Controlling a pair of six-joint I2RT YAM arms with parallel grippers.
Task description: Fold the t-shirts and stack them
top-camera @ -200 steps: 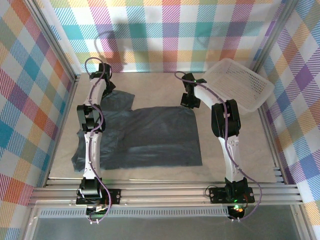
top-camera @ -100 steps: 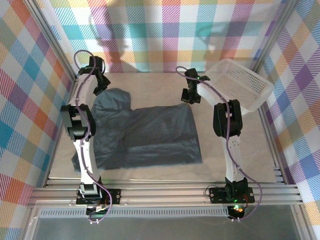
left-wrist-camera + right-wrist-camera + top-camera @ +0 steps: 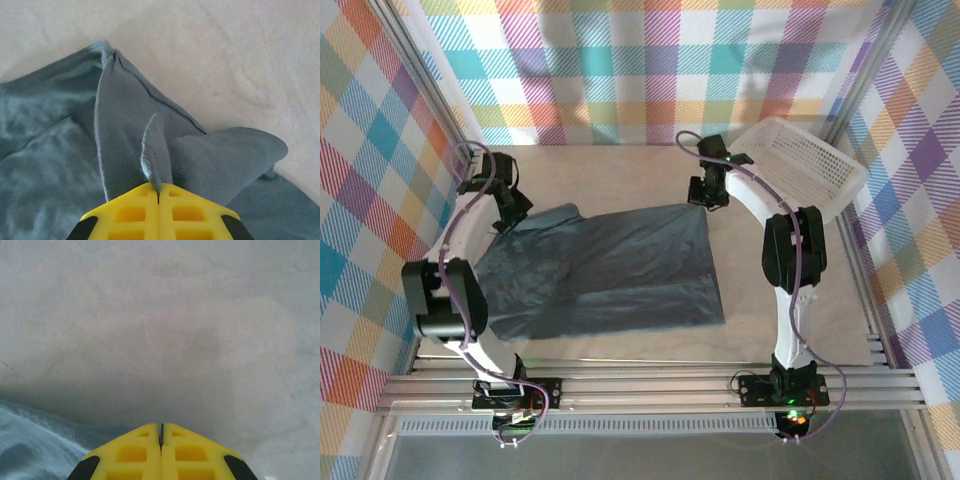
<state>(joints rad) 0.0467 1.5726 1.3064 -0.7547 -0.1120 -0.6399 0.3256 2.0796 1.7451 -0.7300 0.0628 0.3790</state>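
Observation:
A dark slate blue-grey t-shirt [image 3: 610, 270] lies spread across the middle of the table, its far edge lifted at both ends. My left gripper [image 3: 512, 213] is at the shirt's far left corner. In the left wrist view its yellow fingers [image 3: 130, 214] are shut on a raised fold of the t-shirt [image 3: 125, 125]. My right gripper [image 3: 706, 196] is at the far right corner. In the right wrist view that gripper [image 3: 161, 429] is shut, with a thin dark sliver of cloth pinched between the pads, and the t-shirt [image 3: 30, 440] shows at the lower left.
A white lattice basket [image 3: 802, 165] leans tilted against the back right corner, just beyond the right arm. Bare beige table [image 3: 620, 170] runs behind the shirt. Plaid walls and metal posts close in the left, right and back sides. A metal rail [image 3: 650, 385] spans the near edge.
My left arm has risen and moved toward the near edge, lifting the shirt's far left corner with it. The right gripper has risen a little. The shirt's far edge is now pulled straighter.

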